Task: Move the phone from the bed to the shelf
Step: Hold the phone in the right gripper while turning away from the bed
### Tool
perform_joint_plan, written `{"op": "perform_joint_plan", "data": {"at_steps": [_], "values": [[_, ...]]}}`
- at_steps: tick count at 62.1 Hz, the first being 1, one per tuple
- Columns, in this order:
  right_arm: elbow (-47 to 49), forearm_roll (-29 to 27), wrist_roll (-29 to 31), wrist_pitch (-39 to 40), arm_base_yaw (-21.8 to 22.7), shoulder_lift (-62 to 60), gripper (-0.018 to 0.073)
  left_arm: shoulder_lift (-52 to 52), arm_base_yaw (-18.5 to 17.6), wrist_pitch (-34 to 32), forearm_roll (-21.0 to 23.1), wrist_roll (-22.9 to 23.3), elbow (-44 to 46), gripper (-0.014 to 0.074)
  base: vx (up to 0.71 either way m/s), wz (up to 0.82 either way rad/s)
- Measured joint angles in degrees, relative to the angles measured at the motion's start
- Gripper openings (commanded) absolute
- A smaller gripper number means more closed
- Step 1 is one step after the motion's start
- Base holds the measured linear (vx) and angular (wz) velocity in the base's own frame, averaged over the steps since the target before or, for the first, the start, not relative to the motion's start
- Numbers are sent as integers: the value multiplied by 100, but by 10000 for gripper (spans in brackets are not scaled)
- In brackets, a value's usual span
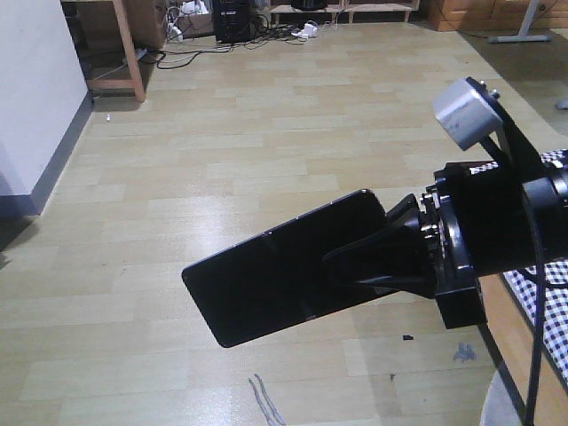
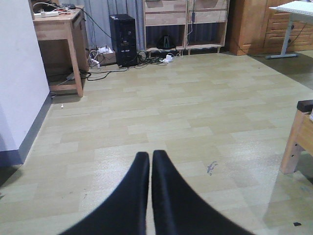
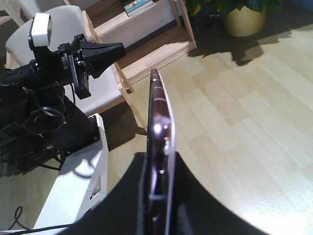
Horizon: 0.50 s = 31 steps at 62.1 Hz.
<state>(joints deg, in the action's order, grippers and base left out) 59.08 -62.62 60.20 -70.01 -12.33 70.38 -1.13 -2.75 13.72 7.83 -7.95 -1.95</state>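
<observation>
In your right gripper (image 1: 355,257), the thin glossy black smartphone (image 1: 266,284) is held up in the air.
Nearest you, the gripper's black fingers clamp one end of the smartphone, and the rest juts out over the pale plank floor (image 1: 266,133). The black-and-white checked bed (image 1: 552,311) shows at the edge beneath that arm. Your left gripper (image 2: 150,164) has its fingers pressed together on nothing. Farther off, the pale wooden shelving unit (image 3: 156,46) stands well apart from the smartphone.
</observation>
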Motion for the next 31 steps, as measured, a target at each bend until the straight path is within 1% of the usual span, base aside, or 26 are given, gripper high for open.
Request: {"op": "perform_joint_plan", "data": {"at_steps": [31], "values": [[0, 0, 0, 0, 0, 0, -1, 0, 0, 0, 0, 0, 0, 1, 6, 4]]}}
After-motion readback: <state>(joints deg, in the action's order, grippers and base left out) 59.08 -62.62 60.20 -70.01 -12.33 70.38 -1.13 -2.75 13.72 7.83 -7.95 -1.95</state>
